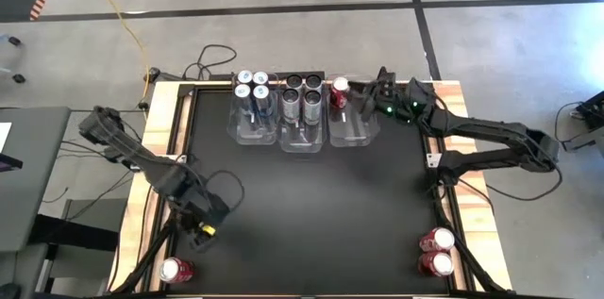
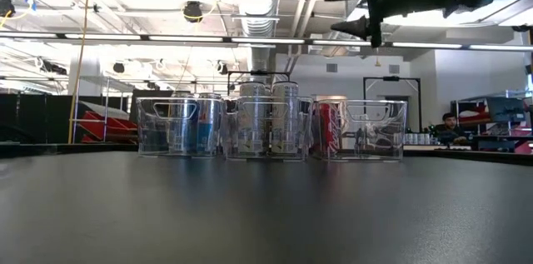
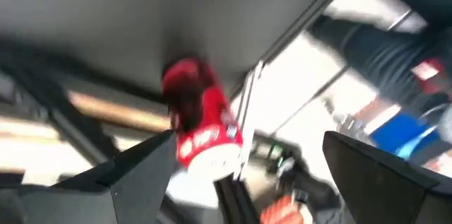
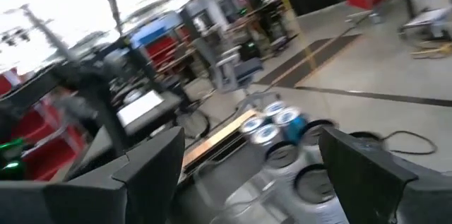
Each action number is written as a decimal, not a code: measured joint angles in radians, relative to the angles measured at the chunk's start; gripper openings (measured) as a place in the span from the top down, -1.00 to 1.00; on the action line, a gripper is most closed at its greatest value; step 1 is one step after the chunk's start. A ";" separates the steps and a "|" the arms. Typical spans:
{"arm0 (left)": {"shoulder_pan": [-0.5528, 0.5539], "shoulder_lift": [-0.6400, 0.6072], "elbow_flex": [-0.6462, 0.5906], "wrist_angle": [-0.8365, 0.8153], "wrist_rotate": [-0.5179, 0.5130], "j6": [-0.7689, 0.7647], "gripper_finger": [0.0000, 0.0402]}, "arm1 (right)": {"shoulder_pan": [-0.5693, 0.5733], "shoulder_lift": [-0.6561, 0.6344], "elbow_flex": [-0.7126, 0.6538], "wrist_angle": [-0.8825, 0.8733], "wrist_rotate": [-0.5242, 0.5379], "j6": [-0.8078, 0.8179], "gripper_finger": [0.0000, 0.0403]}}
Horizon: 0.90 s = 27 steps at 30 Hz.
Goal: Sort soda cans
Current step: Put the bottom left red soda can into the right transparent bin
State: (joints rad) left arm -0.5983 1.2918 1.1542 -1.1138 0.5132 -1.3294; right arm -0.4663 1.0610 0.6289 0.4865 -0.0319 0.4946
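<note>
Red cans sit apart: one in the right-hand clear bin at twelve o'clock, two at five o'clock, one at seven. Blue-silver cans and dark cans fill neighbouring bins. Left gripper, jaws apart, hangs above the seven o'clock can; right gripper, jaws apart, hovers over the right-hand bin.

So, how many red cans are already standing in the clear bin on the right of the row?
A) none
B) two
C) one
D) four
C: in the high view only one red can stands in the rightmost bin; three other red cans are still out near the table's front corners.
</note>
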 joint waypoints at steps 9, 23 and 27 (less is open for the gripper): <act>-0.084 0.201 0.000 0.074 0.236 0.033 -0.79 | 0.103 -0.003 0.000 -0.051 -0.004 -0.055 -0.69; -0.169 0.436 0.000 -0.034 0.209 0.228 -0.99 | 0.147 -0.003 0.000 -0.105 -0.078 -0.026 -0.69; -0.216 0.489 0.000 -0.104 0.277 0.287 -0.99 | 0.146 -0.003 0.000 -0.113 -0.099 -0.024 -0.69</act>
State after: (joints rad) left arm -0.8147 1.7804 1.1545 -1.2173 0.7903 -1.0429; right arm -0.3199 1.0584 0.6289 0.3733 -0.1310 0.4702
